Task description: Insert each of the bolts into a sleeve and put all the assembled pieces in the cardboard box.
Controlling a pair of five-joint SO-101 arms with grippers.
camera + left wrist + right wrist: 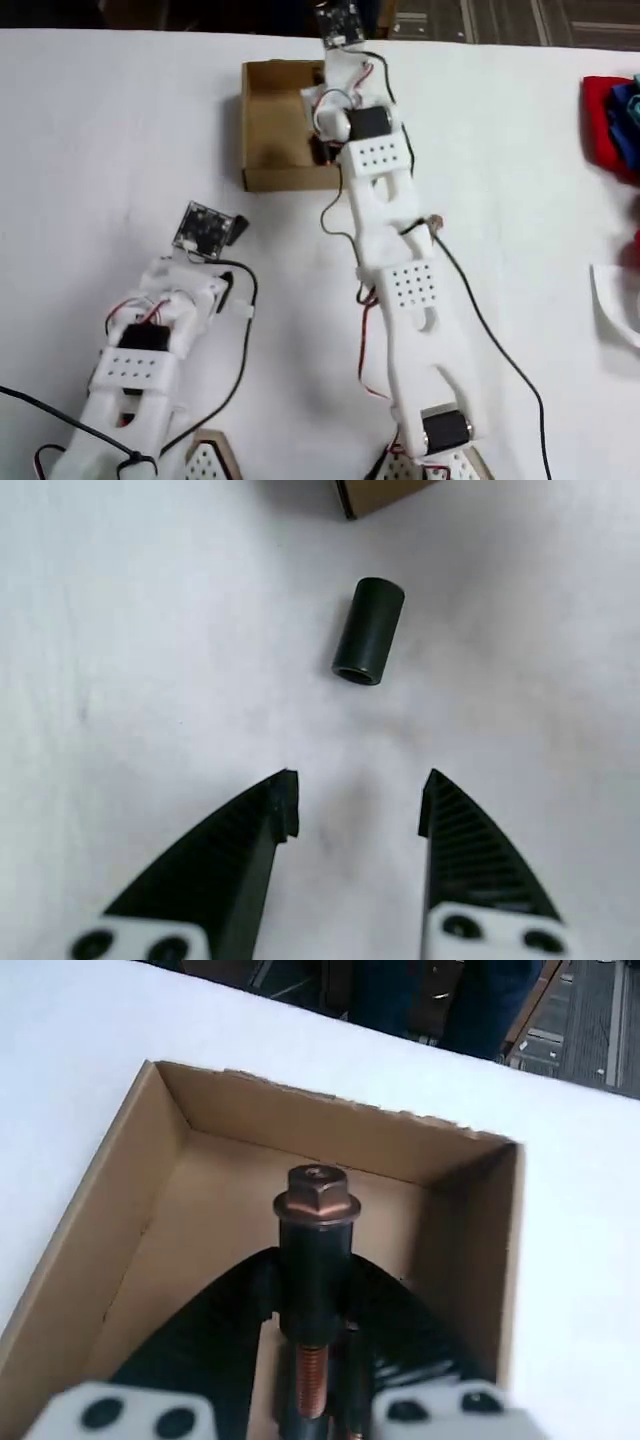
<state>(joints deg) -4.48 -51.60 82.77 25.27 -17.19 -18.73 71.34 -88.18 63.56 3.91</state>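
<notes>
Right gripper (314, 1295) clamps sleeved copper hex bolt (318, 1200) over cardboard box (300, 1125); left gripper (358, 805) spread wide, empty, near loose black sleeve (368, 630).

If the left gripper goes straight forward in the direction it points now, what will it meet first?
Most likely the black sleeve, lying on the white table ahead of the open left gripper. The cardboard box corner comes only behind it. The gripper's height above the table is unclear.
</notes>
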